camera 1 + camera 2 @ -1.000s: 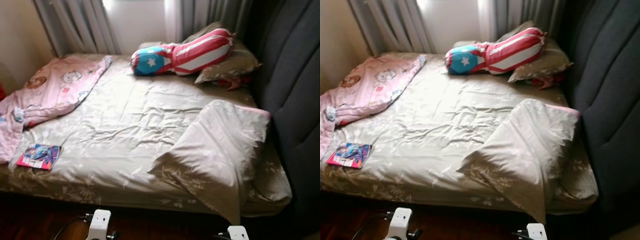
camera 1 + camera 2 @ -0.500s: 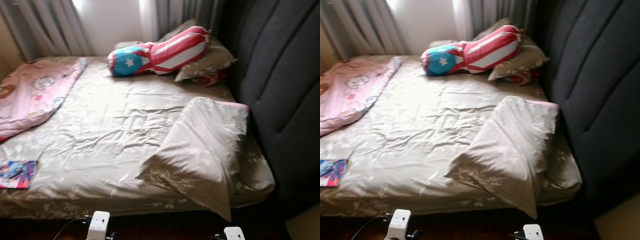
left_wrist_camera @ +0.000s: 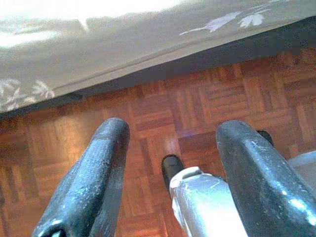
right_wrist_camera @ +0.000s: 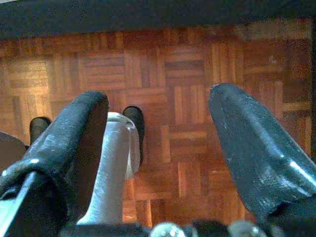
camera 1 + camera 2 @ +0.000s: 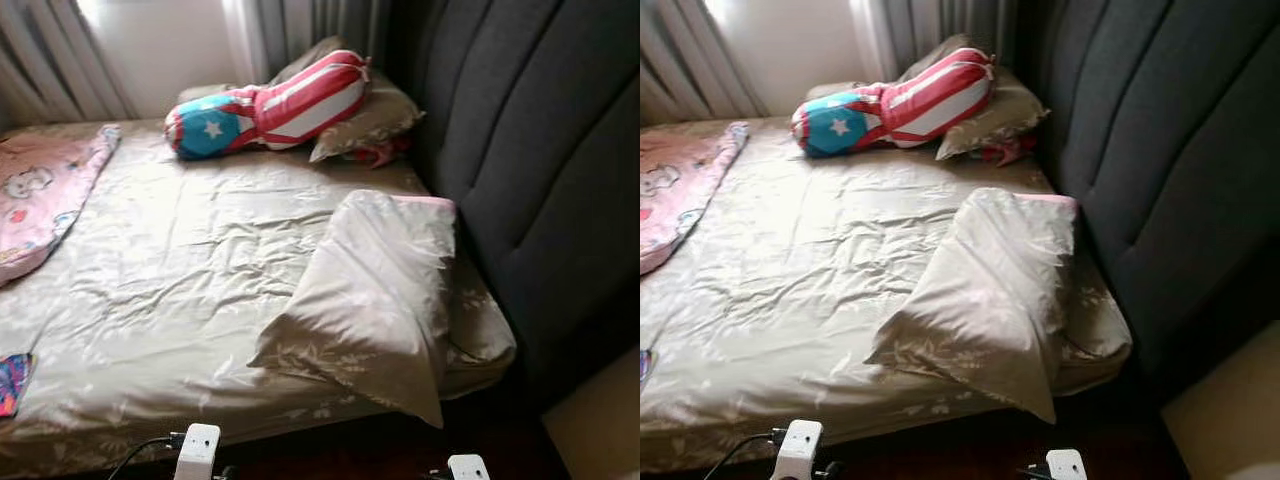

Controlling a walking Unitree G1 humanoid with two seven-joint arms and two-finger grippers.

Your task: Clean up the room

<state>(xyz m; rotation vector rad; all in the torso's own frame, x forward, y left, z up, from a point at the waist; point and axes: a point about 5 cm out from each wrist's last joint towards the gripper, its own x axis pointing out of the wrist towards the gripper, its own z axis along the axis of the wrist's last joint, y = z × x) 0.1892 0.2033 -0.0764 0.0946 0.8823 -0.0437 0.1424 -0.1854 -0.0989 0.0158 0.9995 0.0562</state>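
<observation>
- Bed (image 5: pixel 200 290) is what we face: a wide mattress under a crinkled, satiny beige sheet with a pale leaf print.
- Our pillow (image 5: pixel 375 295), in matching fabric, lies askew at the near corner, against the padded dark headboard (image 5: pixel 530 170); we judge it needs straightening.
- Bolster (image 5: pixel 270 105), striped red and white with a blue starred end, leans on another pillow by the curtains (image 5: pixel 290 30).
- Pink blanket (image 5: pixel 40 190) lies bunched at the far side.
- Our left gripper (image 3: pixel 170 173) and right gripper (image 4: pixel 155 158) hang idle over parquet floor (image 4: pixel 187 74), fingers wide, holding nothing.
</observation>
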